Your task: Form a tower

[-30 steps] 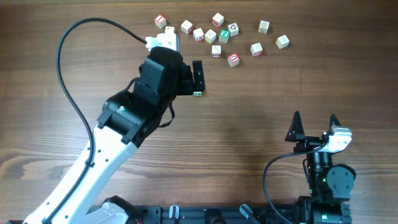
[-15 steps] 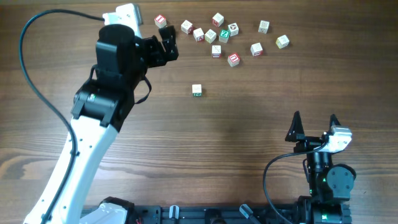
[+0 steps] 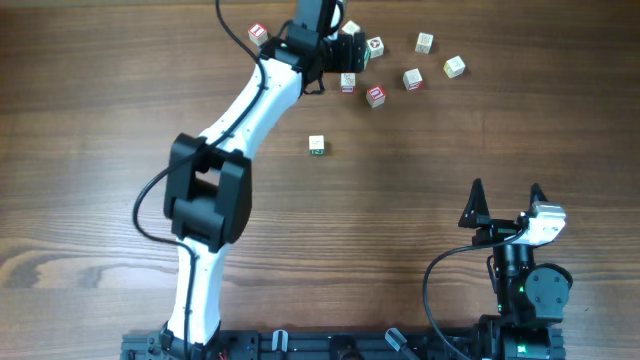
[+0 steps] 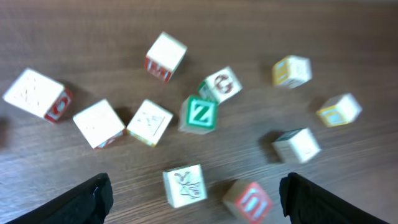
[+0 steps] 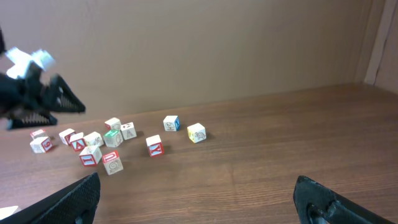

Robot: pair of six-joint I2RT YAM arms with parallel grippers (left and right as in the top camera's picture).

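Tower (image 3: 317, 146): located on the wooden table (image 3: 90, 130), around the middle, slightly left of centre. It stands alone, well apart from both grippers. From overhead only a pale top face and a green-printed near face are shown. The number of cubes in it cannot be told from this view.

Loose cubes (image 3: 412, 80): scattered at the far side of the table, beyond the tower and to its right. Red, green, blue and yellow prints are seen. A green Z cube (image 4: 200, 114) lies in the middle of the group, touching a cube with a red letter on its far right.

Left gripper (image 3: 352, 48): placed over the left part of the loose group, with the left arm (image 3: 250, 105) stretched from the near edge to the far side. The jaws are spread wide and nothing is held. In the left wrist view a cube with a drawing (image 4: 185, 185) is seen on the table between the two fingertips, apart from both.

Right gripper (image 3: 505, 195): parked at the near right, well apart from tower and cubes. The jaws are spread wide and nothing is held.
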